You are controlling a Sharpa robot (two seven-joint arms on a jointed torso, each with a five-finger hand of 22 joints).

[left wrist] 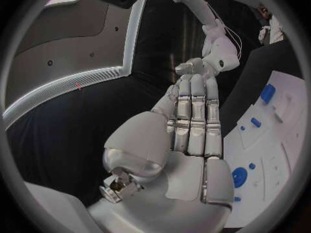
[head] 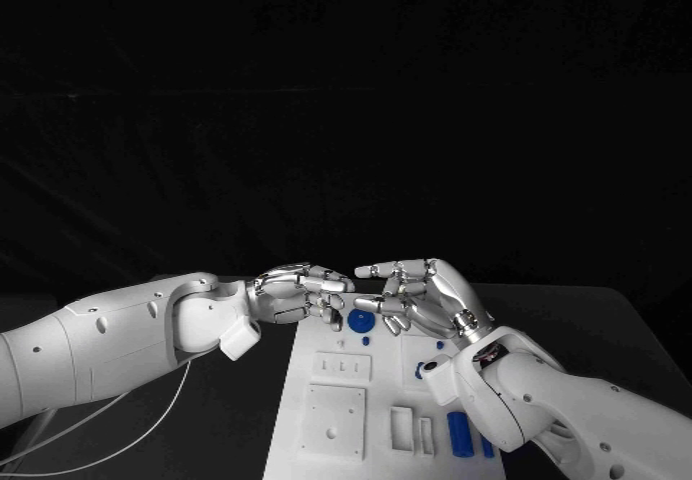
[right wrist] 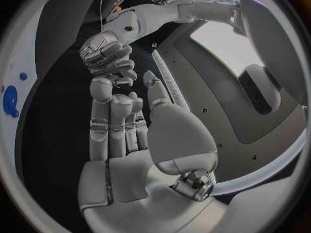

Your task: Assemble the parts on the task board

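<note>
Both hands hover fingertip to fingertip over the board's (head: 332, 420) far end, left hand (head: 296, 293) curled empty, right hand (head: 418, 295) loosely spread holding nothing, so I'd drop slowly onto the blue round part (head: 361, 321).

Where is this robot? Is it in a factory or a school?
Probably a robot test lab, though I can't be sure. A white task board with small blue parts lies on a black table, against a dark backdrop, and both the left hand and right hand hover above it.
</note>
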